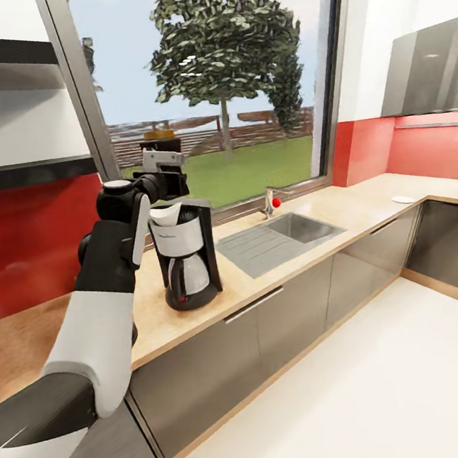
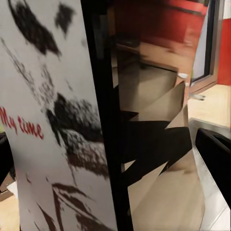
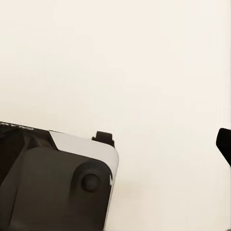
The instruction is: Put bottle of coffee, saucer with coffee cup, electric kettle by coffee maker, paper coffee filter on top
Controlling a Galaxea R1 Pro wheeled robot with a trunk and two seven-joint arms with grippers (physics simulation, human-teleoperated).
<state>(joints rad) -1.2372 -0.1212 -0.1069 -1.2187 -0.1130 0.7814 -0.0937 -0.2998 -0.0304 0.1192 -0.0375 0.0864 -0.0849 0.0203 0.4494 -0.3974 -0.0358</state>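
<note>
Head view: grips the coffee jar (image 1: 159, 134) in the left fingers (image 1: 163, 160), clamped on it, high over the coffee maker (image 1: 185, 259) and well clear of the tabletop (image 1: 329, 224). Could brush the paper filter (image 1: 166, 214) off the maker's top on the way down, or tip the tall machine if lowered too close. Also catches the saucer (image 1: 403, 199) far along, past the sink (image 1: 304, 228). Left wrist view: reads the jar's label close up. Right wrist view: looks at pale floor (image 3: 144, 57); the right fingers (image 3: 224, 143) sit apart.
</note>
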